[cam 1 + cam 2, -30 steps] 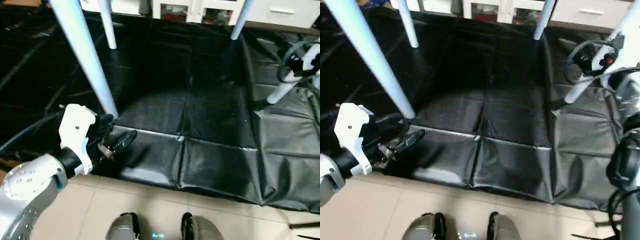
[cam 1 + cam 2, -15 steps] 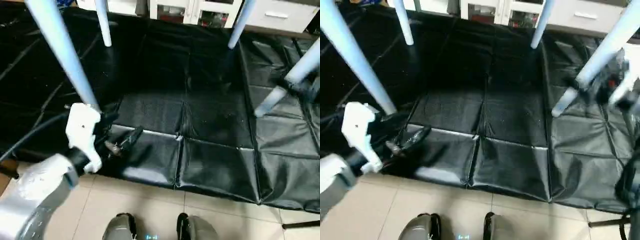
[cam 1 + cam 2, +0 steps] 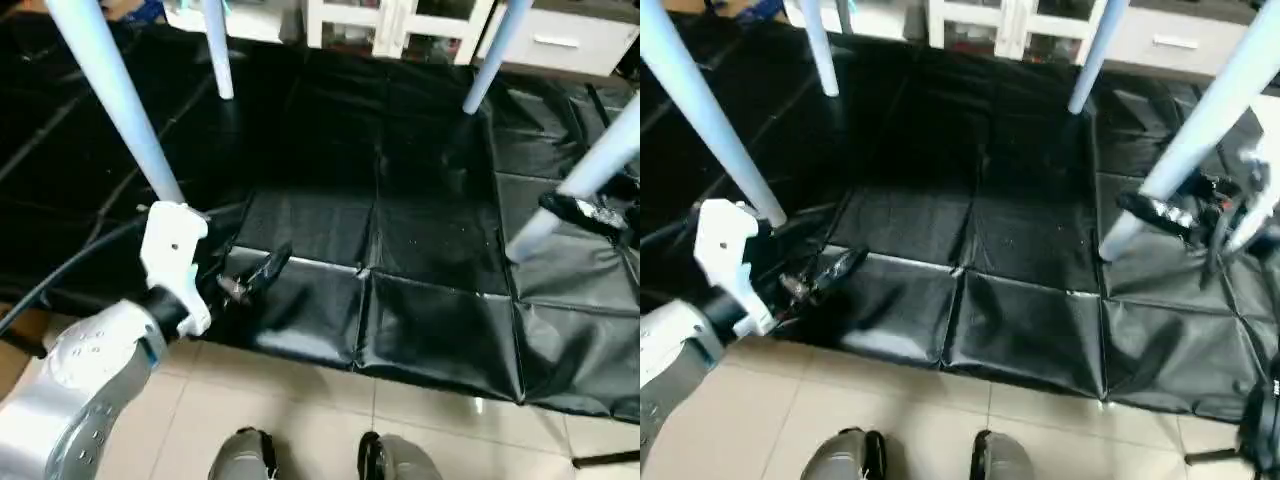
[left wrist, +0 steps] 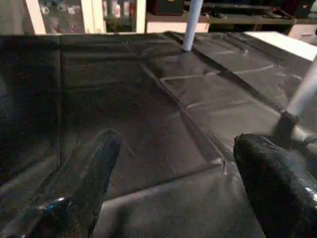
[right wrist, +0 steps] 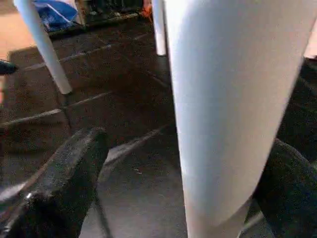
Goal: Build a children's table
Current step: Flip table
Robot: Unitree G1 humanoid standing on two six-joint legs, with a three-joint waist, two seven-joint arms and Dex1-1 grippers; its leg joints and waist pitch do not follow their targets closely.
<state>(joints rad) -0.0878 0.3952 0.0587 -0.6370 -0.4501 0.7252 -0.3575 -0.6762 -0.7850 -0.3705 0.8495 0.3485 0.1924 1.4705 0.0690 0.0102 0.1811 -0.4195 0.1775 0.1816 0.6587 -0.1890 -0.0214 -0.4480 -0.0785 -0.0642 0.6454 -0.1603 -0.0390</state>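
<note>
table legs: four white tube legs stand on the black floor mat (image 3: 400, 250) – near left leg (image 3: 115, 95), far left leg (image 3: 217, 50), far right leg (image 3: 490, 55), near right leg (image 3: 575, 185); the tabletop itself is above the frame, so the children's table looks to be upright on its feet
left gripper (image 3: 248, 282): fingers apart, holding nothing, low over the mat just beside the foot of the near left leg
right gripper (image 5: 178, 193): fingers spread wide with the near right leg standing between them, not clamped
risk, right side: closing off-centre or sweeping sideways could shove the leg, twisting it in its socket or dragging the table across the mat
risk, left side: a forward move could knock the near left leg's foot
risk, mat: the mat is glossy and creased, so a pushed foot may slide or catch on a fold
unknown: whether the legs are fully seated cannot be told
</note>
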